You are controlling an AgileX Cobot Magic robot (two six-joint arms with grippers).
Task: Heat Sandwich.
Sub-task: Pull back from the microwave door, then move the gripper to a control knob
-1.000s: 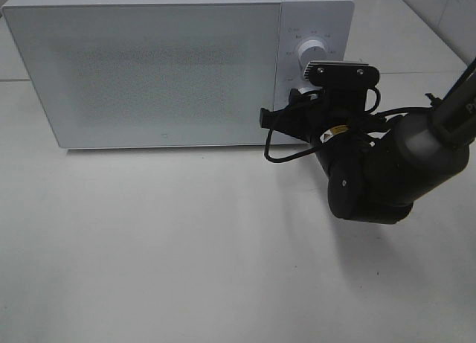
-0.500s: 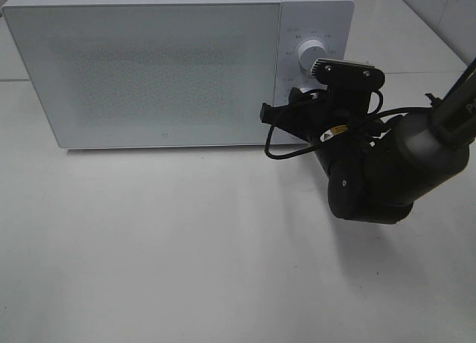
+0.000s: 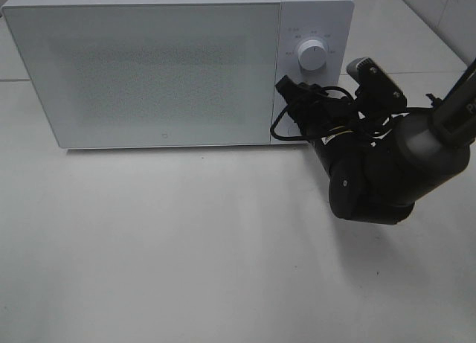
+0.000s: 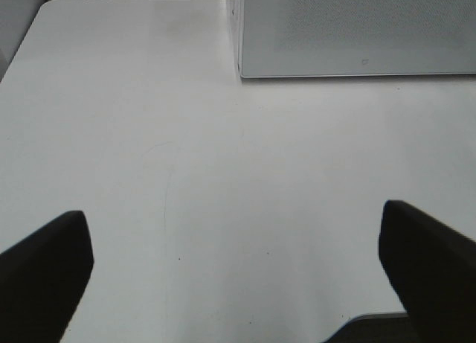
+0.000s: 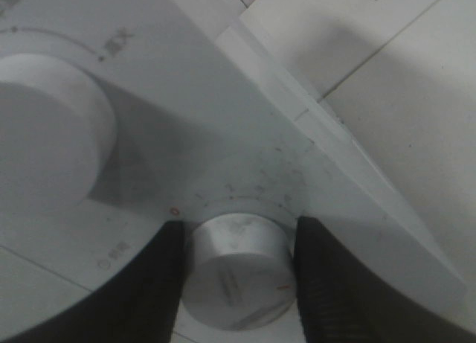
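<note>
The sandwich is out of view. A white microwave [image 3: 149, 68] stands at the back of the table with its door closed. My right gripper [image 5: 239, 235] is shut on the microwave's lower knob [image 5: 236, 272], one dark finger on each side of it. In the exterior high view the right arm's wrist [image 3: 335, 127] covers that knob, while the upper knob [image 3: 311, 56] shows above it. My left gripper [image 4: 238, 272] hangs open over bare table, nothing between its fingers [image 4: 44, 272].
The microwave's front lower edge [image 4: 357, 74] lies ahead of the left gripper. The white tabletop [image 3: 186, 246] spreads in front of the microwave. Tiled wall and table seams [image 5: 387, 53] run behind the microwave's right side.
The right wrist has rolled clockwise while gripping the lower knob. Its camera mount swung from in front of the upper knob to the right, uncovering that knob. The left arm is unchanged.
</note>
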